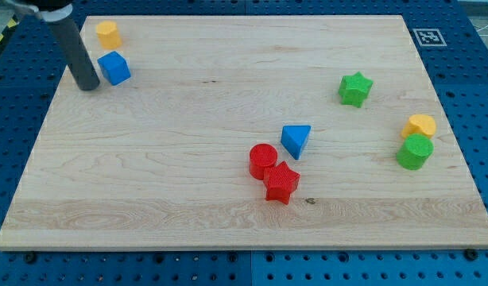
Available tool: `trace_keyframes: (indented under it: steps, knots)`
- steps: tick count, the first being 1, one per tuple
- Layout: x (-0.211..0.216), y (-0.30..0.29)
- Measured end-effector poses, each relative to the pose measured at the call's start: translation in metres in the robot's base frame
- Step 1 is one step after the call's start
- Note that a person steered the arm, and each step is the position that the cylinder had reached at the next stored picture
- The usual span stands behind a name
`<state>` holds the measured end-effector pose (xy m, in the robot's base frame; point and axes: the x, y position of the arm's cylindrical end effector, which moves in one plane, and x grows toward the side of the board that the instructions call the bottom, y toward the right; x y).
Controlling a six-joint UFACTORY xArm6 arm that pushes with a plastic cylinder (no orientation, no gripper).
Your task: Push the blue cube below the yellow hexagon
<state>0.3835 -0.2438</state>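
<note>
Blue cube: the blue cube (114, 67) sits near the view's top-left corner of the surface (228, 87), directly under the yellow hexagon (108, 33) in the view, with a small gap between them.
Tip: my tip (88, 86) stands just beside the cube on its left, touching or nearly so; I cannot tell which.
Gripper: there is none on this arm, only the dark rod, so nothing can be spread or pinched.
Step in hand: by my judgement the cube is already about below the hexagon, sitting slightly to the view's right of it, so only a fine correction is left.
How to do it well: short, slow nudges through the cube's middle, so it slides rather than spins; a push from the left would carry it further right, so I would rather come round to its right side.
Hazard: pushing toward the view's top would knock the hexagon.
Edges: the surface's left and top edges are near, so there is little room that way.
Open room: the surface is bare to the right of and below the cube; the blue triangle (296, 139), red blocks (273, 171) and green star (355, 88) are well apart.
</note>
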Motion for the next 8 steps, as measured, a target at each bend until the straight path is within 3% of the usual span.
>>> trace_keyframes:
  steps: [2,8]
  knots:
    - [0.033,0.035]
    - [-0.061,0.023]
